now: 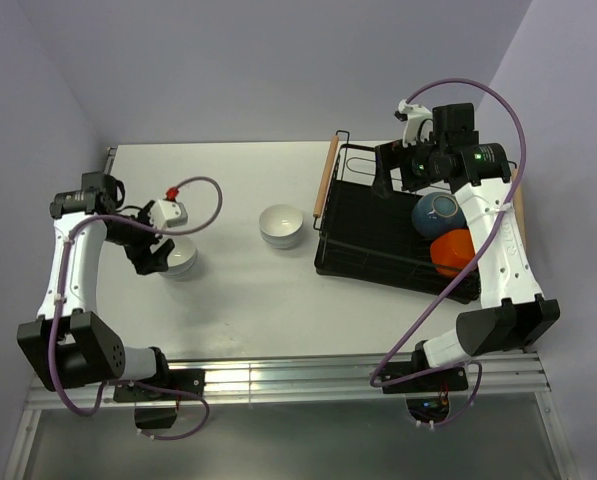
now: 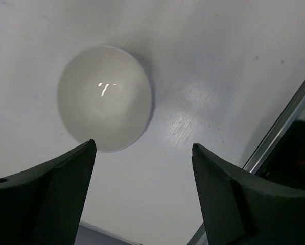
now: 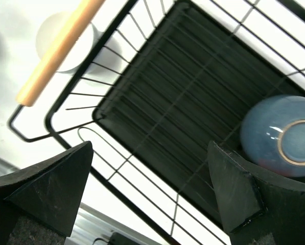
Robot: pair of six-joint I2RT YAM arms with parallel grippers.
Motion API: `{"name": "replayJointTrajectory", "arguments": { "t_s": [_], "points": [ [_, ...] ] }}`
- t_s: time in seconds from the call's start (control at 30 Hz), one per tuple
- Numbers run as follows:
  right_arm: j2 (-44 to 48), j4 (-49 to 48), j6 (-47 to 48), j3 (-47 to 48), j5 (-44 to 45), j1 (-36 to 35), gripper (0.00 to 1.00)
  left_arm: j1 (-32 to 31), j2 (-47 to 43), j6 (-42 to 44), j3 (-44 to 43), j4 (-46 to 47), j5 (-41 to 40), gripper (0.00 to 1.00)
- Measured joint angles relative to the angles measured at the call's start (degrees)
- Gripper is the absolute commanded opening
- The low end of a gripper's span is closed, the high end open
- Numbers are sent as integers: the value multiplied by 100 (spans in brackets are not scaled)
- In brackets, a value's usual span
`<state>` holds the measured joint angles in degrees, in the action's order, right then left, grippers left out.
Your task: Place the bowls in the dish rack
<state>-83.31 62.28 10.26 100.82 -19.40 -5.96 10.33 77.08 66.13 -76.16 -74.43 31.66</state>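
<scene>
Hovering spread-fingered above a matte white table (image 1: 248,300) between lavender walls (image 1: 278,60): left gripper (image 2: 142,148) near a white bowl (image 2: 105,97), right gripper (image 3: 149,145) over the dish rack (image 3: 157,102).

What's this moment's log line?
rack: blue bowl, orange bowl; table: left white bowl, middle white bowl; left hand: open by left white bowl; right hand: open over rack

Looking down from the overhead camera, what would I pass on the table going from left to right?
White bowl at the left → white bowl mid-table → light wooden handle → blue bowl
</scene>
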Motion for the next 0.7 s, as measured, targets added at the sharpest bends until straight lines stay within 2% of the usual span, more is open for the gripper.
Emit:
{"name": "replayJointTrajectory", "arguments": {
  "t_s": [0.17,0.3,0.47,0.7],
  "points": [
    [0,0,-105,-7,-284,0,100,-83,68,1237,503,-146,-92,75],
    [0,-4,-205,-37,-319,0,100,-138,243,1762,645,-81,-118,70],
    [0,-2,-254,-125,-297,0,100,-190,592,2177,684,83,-133,65],
    [-7,0,-286,-188,-264,0,100,-332,1019,2306,695,190,-133,57]
  ]
}}
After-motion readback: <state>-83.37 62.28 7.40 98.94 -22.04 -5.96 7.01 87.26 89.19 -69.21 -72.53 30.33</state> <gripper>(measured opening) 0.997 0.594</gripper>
